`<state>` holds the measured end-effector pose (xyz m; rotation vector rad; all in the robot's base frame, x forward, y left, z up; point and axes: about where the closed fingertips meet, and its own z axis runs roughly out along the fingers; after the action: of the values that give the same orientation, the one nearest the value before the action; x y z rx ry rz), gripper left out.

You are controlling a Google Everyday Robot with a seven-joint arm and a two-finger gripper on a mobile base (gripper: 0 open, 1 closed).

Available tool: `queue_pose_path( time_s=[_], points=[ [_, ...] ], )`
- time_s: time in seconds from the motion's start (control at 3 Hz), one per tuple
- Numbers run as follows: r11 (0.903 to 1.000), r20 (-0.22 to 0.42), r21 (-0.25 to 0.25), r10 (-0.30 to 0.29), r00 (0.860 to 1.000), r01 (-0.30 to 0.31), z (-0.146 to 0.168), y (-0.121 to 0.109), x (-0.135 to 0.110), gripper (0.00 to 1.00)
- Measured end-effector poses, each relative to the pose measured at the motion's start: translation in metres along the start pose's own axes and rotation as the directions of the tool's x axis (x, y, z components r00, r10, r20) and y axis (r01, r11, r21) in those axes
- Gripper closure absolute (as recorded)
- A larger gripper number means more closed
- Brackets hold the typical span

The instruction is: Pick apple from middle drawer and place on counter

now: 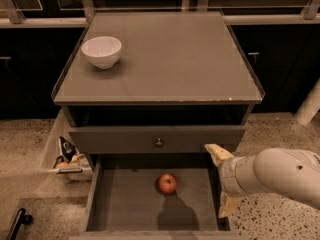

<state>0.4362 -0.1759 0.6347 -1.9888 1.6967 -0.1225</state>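
A small red apple (pixel 167 183) sits alone near the middle of the floor of the pulled-out middle drawer (pixel 125 204), the gripper's shadow falling toward its 6 o'clock. At the apple's 3 o'clock, the robot's gripper (pixel 215 181) hangs over the drawer's right wall, apart from the fruit. Its two pale fingers (pixel 217 153) are spread wide and hold nothing. The white arm (pixel 280 174) reaches in from the lower right.

Above the open drawer, the drawer with the small round knob (pixel 159 143) is pushed in. The grey-brown counter (pixel 170 59) carries only a white bowl (pixel 101 51), standing upright toward its 10 o'clock corner. On the speckled floor (pixel 30 139), at 9 o'clock from the cabinet, stands a pale bin (pixel 62 156) holding packets.
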Motion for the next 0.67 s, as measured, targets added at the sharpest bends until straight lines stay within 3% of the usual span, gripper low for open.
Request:
queue_pose_path(
  time_s=[0.33, 0.67],
  points=[
    [1.0000, 0.000, 0.000, 0.000, 1.000, 0.000, 0.000, 0.000, 0.000, 0.00],
    [0.9974, 0.059, -0.008, 0.072, 0.996, -0.072, 0.028, 0.005, -0.004, 0.00]
  ],
)
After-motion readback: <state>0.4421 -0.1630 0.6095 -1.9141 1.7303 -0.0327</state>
